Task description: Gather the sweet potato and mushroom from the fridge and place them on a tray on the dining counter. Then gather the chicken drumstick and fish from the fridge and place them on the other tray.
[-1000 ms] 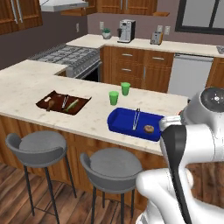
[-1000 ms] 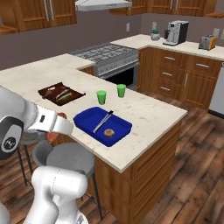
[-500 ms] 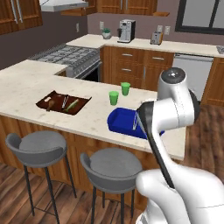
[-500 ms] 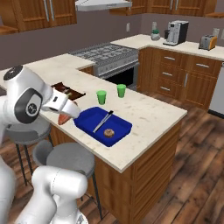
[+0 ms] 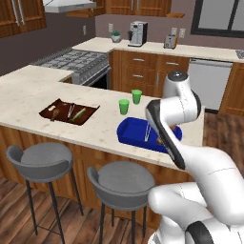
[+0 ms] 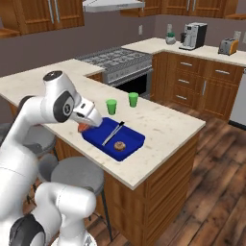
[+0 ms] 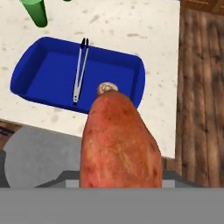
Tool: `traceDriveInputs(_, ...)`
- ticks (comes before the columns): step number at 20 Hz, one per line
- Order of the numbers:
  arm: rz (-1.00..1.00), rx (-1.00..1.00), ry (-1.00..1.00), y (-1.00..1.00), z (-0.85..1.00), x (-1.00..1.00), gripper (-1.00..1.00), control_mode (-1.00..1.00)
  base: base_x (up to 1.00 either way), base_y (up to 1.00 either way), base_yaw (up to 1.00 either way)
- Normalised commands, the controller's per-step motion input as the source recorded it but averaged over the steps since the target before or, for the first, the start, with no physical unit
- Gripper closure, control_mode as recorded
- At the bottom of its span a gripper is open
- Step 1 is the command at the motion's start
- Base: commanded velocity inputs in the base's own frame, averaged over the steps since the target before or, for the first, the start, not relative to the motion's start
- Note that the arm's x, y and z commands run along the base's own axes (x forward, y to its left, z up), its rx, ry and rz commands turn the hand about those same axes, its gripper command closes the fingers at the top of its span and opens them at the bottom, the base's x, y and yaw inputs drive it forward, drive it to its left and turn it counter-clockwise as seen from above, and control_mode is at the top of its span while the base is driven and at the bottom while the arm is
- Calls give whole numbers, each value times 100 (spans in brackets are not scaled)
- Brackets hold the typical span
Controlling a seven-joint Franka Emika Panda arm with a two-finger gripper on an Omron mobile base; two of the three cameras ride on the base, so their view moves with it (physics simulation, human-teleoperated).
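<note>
My gripper [image 6: 86,123] is shut on the sweet potato [image 7: 118,144], a big reddish-brown tuber that hides the fingertips in the hand view. It hangs over the near edge of the blue tray [image 7: 139,74] on the dining counter [image 6: 168,125]. The mushroom [image 7: 106,88] lies in that tray beside metal tongs [image 7: 79,70]. From the right base view the sweet potato [image 6: 82,127] shows just below the hand, at the blue tray's [image 6: 136,141] left corner. The fridge is out of view; the chicken drumstick and fish are on the brown tray further left.
A brown tray [image 5: 89,116] with tongs and small items lies further left on the counter. Two green cups [image 6: 111,106] [image 6: 133,99] stand just behind the blue tray. Grey stools [image 5: 120,179] line the counter's front; stove and wall counter are behind.
The arm has swung from low beside the base up over the counter, carrying the sweet potato to the blue tray's near edge. The tray, mushroom and tongs have stayed put.
</note>
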Motion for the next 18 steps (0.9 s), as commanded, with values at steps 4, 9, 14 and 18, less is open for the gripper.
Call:
traceDriveInputs(4, 0, 3, 8, 3, -48, 64, 100, -100, 0, 0, 0)
traceDriveInputs(9, 0, 0, 7, 16, -31, 59, 100, -100, 0, 0, 0)
traceDriveInputs(14, 0, 0, 4, 16, -29, 49, 100, -100, 0, 0, 0)
traceDriveInputs(18, 0, 0, 2, 10, -47, 47, 100, -100, 0, 0, 0)
